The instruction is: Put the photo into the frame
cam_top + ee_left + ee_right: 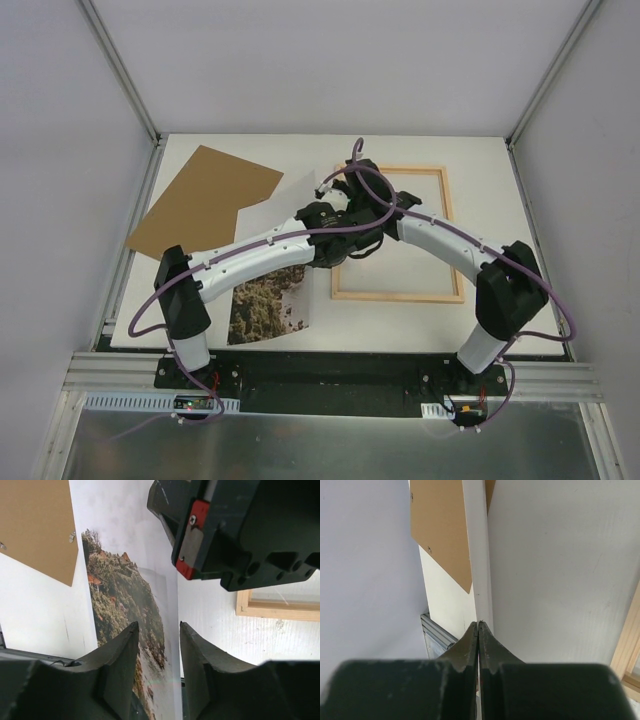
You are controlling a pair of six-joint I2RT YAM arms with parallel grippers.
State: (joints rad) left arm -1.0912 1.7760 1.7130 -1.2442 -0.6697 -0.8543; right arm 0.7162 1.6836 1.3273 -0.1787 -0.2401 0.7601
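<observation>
The photo sits left of the frame, not in it. Its near end lies picture side up by the table's near edge, and its far part rises pale off the surface toward the grippers. The right gripper has its fingers pressed together on the thin edge of the photo. The left gripper has its fingers apart, with the photo's right edge running through the gap between them, and no pinch shows.

The frame lies flat on the right half of the table, and pale table surface shows through its opening. Its left rail is just beside the photo's right edge, with a strip of bare table between them.

Both wrists crowd together over the frame's upper left corner, the right gripper close above the left one. A brown backing board lies at the far left, reaching the table's left edge, apart from the frame.
</observation>
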